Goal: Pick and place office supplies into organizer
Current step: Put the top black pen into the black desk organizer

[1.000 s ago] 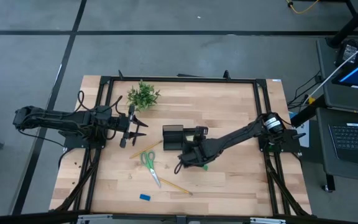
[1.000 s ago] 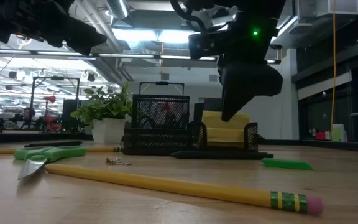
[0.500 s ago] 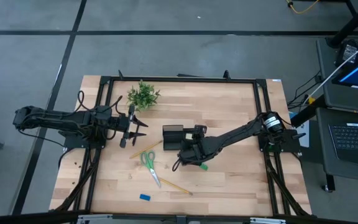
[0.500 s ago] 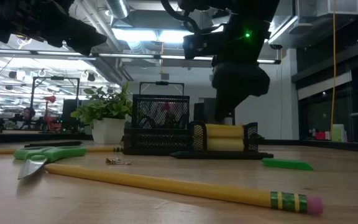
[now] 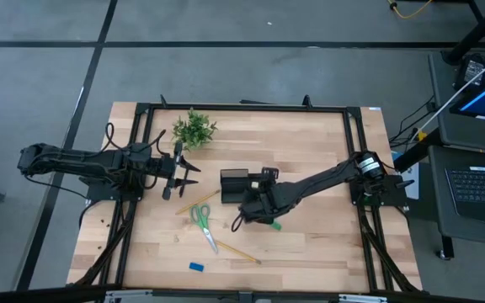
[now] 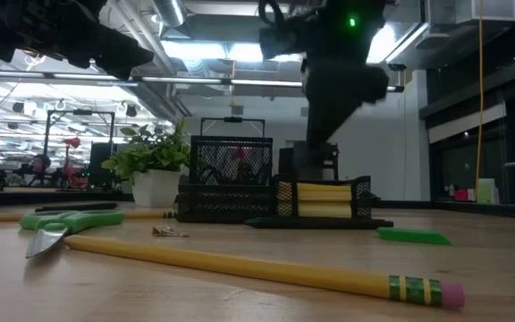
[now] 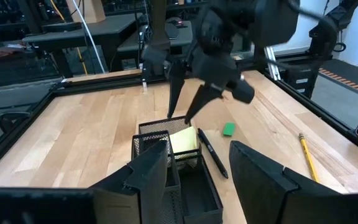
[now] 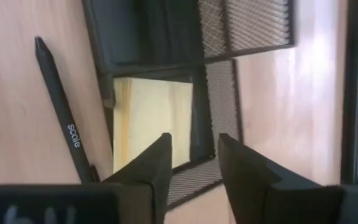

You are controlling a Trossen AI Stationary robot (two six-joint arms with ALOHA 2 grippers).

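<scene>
The black mesh organizer [image 5: 235, 185] stands mid-table. A yellow sticky-note pad [image 8: 148, 121] lies flat in its low compartment, also seen in the low view [image 6: 322, 199] and the left wrist view [image 7: 182, 141]. My right gripper [image 8: 194, 140] hovers open just above that compartment, fingers pointing down, touching nothing [image 7: 180, 115]. A black pen [image 8: 61, 112] lies on the wood beside the organizer, and a small green block [image 5: 274, 225] sits near it. My left gripper [image 5: 190, 172] waits open to the organizer's left.
Green-handled scissors [image 5: 202, 223], two yellow pencils [image 5: 196, 202] [image 5: 238, 251] and a blue block [image 5: 195, 267] lie on the near half of the table. A leafy plant [image 5: 194, 129] stands at the far left. Black frame rails [image 5: 242, 108] border the table.
The yellow pad, first tilted in my right gripper over the organizer's low compartment, has dropped in and now lies flat. My right gripper has let go of it and moved up, clear of the organizer.
</scene>
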